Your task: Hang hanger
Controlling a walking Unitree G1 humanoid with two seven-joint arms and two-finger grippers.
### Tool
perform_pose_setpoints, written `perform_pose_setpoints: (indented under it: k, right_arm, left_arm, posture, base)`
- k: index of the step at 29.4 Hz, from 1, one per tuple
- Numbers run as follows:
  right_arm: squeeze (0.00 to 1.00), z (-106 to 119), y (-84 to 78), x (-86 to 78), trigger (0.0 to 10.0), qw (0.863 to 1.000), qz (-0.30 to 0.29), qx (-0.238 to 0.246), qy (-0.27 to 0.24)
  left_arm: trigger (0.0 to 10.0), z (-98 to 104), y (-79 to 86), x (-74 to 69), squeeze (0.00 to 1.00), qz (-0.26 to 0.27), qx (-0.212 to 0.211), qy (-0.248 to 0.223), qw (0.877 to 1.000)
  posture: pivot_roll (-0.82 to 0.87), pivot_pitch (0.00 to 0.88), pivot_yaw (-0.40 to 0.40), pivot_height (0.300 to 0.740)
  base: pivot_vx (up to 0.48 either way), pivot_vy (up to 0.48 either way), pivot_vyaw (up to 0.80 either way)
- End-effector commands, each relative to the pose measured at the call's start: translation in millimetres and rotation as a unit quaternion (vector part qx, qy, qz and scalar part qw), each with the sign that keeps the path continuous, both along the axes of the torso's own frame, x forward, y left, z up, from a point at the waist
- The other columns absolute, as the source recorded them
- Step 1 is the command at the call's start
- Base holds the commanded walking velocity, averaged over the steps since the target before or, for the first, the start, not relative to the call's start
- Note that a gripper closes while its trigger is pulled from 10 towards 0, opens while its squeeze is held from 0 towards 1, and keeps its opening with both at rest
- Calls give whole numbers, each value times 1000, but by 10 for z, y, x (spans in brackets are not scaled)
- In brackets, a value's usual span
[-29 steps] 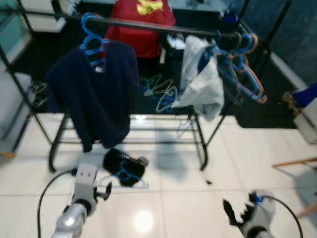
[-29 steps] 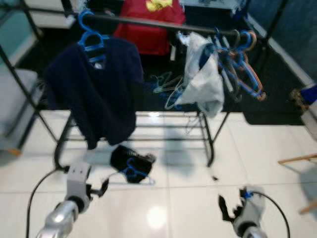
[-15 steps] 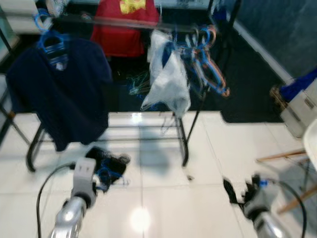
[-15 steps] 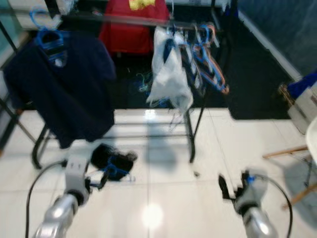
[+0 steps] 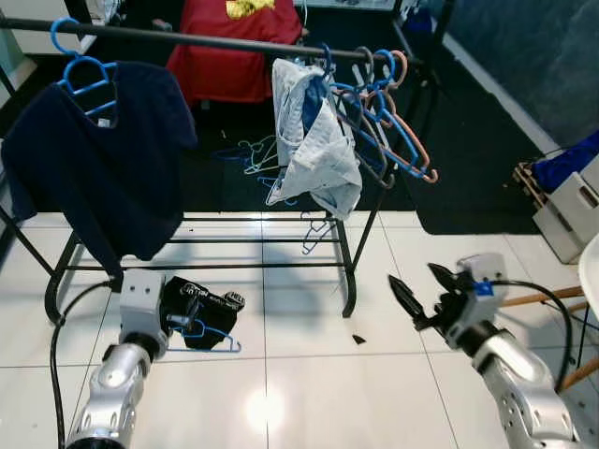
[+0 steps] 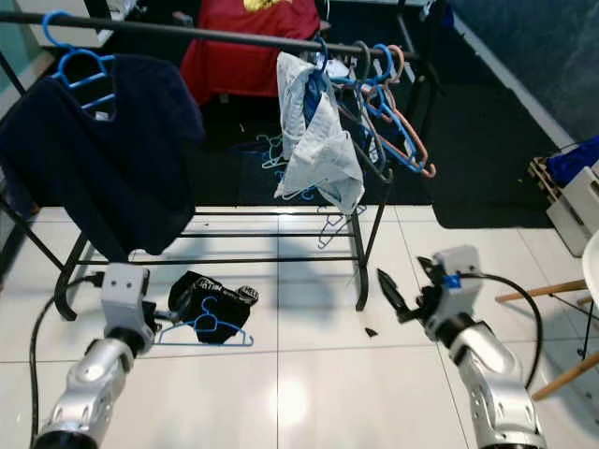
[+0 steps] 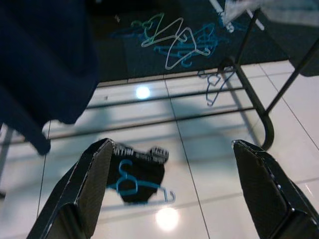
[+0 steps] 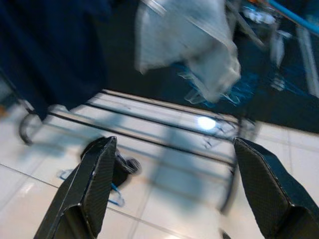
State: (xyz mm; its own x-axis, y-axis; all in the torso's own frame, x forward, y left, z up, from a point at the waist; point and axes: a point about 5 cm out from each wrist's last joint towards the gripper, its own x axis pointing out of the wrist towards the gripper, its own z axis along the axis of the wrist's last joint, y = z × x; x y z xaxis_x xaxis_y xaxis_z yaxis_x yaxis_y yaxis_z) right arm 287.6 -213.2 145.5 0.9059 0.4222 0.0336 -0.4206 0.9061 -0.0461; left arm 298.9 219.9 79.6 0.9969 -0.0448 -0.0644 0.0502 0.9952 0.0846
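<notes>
Both grippers, left gripper (image 7: 169,189) and right gripper (image 6: 404,290), were wide open and empty; the blue hanger (image 6: 208,329) on the floor should be pinched by its hook.

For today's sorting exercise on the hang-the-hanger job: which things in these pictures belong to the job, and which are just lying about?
Belongs to the job:
- blue hanger on the floor, lying on the black garment
- rail of the clothes rack
- left gripper, open
- right gripper, open

Just lying about:
- navy shirt, already hung
- pale garment
- loose hangers on the dark mat
- red garment
</notes>
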Motion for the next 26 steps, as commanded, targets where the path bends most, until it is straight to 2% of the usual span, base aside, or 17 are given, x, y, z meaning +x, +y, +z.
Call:
perform_pose_setpoints:
  k: [1,5,8,11,12,15,23,26]
  right_arm:
    - [0,-7,-66,-40,10000,1000,-5,-3,10]
    - [0,299,-67,29,10000,999,-3,-11,-36]
    - [0,332,-74,37,10000,999,-4,-13,-41]
    - [0,536,-124,72,10000,996,-14,-45,-74]
    - [0,536,-124,72,10000,996,-14,-45,-74]
    - [0,623,-79,55,10000,996,13,-43,-76]
    - [0,592,139,-40,10000,994,99,-20,-52]
    - [0,605,245,-150,10000,986,167,9,-25]
  left_arm:
    - [10000,4,-26,3,0,-9,-4,2,1000]
    - [10000,178,-120,83,0,-27,-13,-29,999]
    - [10000,196,-134,91,0,-30,-14,-32,999]
    - [10000,329,-229,142,0,-44,-27,-53,997]
    - [10000,329,-229,142,0,-44,-27,-53,997]
    - [10000,360,-255,149,0,-50,-26,-57,997]
    - [10000,360,-254,143,0,-50,-25,-56,997]
    - [10000,358,-281,123,0,-50,-31,-52,997]
  posture:
    - [33,184,-88,740]
    - [31,183,-86,740]
    - [31,183,-86,740]
    - [29,183,-84,740]
    - [29,183,-84,740]
    - [31,185,-80,740]
    - [37,184,-83,740]
    - [38,178,-82,740]
  base:
    - [480,0,0]
    - [480,0,0]
    - [480,0,0]
    - [480,0,0]
    - [480,0,0]
    - [480,0,0]
    - [480,0,0]
    - [285,0,0]
